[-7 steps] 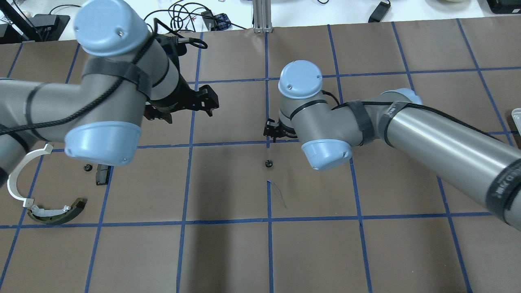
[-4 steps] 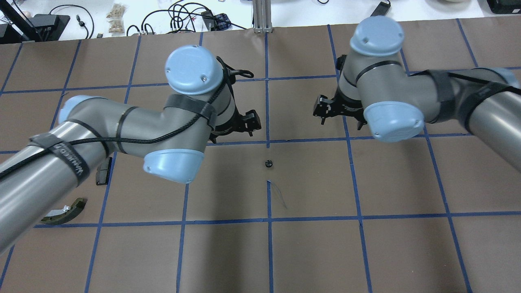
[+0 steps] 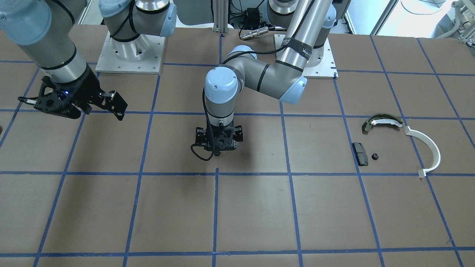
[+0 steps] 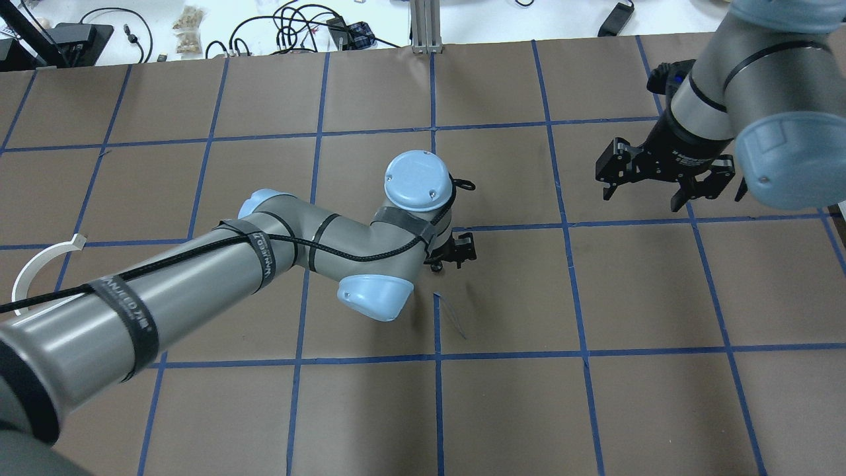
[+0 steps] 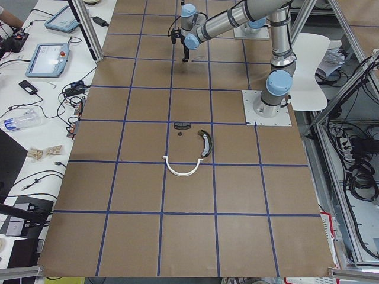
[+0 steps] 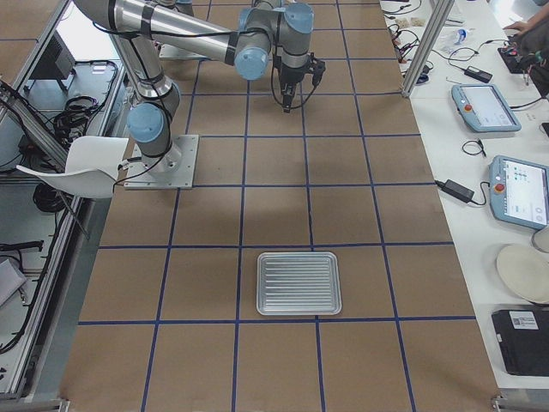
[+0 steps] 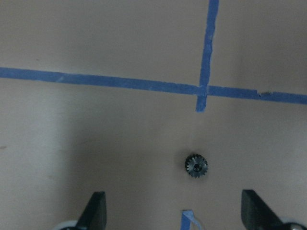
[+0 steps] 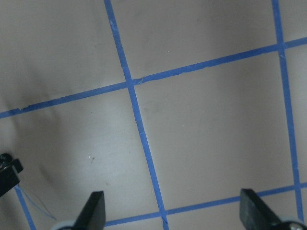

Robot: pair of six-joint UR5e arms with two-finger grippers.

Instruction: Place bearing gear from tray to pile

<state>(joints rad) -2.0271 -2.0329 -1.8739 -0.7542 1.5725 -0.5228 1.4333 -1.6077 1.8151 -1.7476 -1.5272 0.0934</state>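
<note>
A small dark bearing gear (image 7: 196, 166) lies on the brown paper near a blue tape cross at the table's middle. My left gripper (image 7: 175, 213) is open and points down just above it, the gear a little ahead of the gap between its fingers. It also shows in the front view (image 3: 219, 146) and the overhead view (image 4: 455, 254). My right gripper (image 4: 640, 197) is open and empty, raised at the far right. The pile holds a black pad (image 3: 360, 153), a small gear (image 3: 375, 155), a white half-ring (image 3: 426, 148) and an olive shoe (image 3: 382, 121).
A ribbed metal tray (image 6: 298, 283) lies on the table's right end and looks empty. A thin loose strip of tape (image 4: 453, 317) curls up just in front of the gear. Cables and tablets lie beyond the table's far edge.
My left arm swung from the pile side to the table's middle and lowered over the gear. My right arm drew back from the middle to the far right.
</note>
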